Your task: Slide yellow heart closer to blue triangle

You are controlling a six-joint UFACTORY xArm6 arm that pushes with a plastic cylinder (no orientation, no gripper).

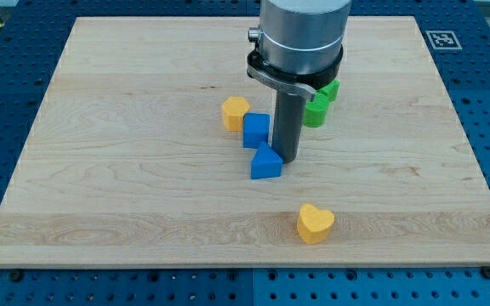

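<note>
The yellow heart (315,223) lies on the wooden board near the view's bottom, right of centre. The blue triangle (265,161) sits near the board's middle, up and to the left of the heart. My tip (286,160) rests on the board right beside the blue triangle's right side, touching it or nearly so. The heart is well apart from the tip, below and to its right.
A blue cube (256,130) stands just above the triangle, and a yellow hexagonal block (236,112) is up-left of it. Two green blocks (317,110) (329,89) lie right of the rod, partly hidden by the arm. An ArUco tag (441,38) marks the board's top right corner.
</note>
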